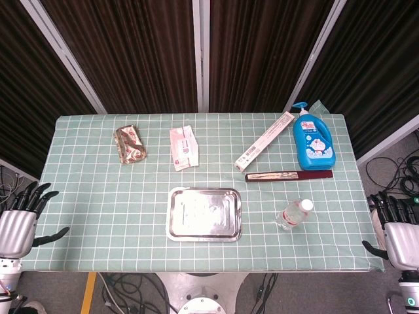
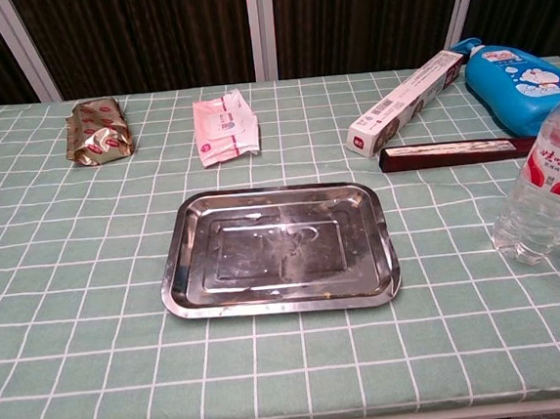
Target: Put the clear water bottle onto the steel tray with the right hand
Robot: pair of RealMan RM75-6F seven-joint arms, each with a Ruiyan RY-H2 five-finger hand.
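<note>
The clear water bottle (image 1: 294, 214) (image 2: 547, 186), white-capped with a red label, stands upright on the table right of the steel tray (image 1: 203, 214) (image 2: 279, 250). The tray lies bare at the front centre. My right hand (image 1: 396, 226) hangs off the table's right edge, fingers apart and holding nothing, well right of the bottle. My left hand (image 1: 23, 219) waits off the left edge, fingers spread and empty. Neither hand shows in the chest view.
Behind the bottle lie a dark red flat box (image 1: 289, 175) (image 2: 456, 152), a blue detergent bottle (image 1: 312, 139) (image 2: 513, 72) and a long white carton (image 1: 265, 140) (image 2: 405, 101). A pink wipes pack (image 1: 183, 148) (image 2: 224, 126) and a gold snack bag (image 1: 130, 144) (image 2: 97, 130) sit further left.
</note>
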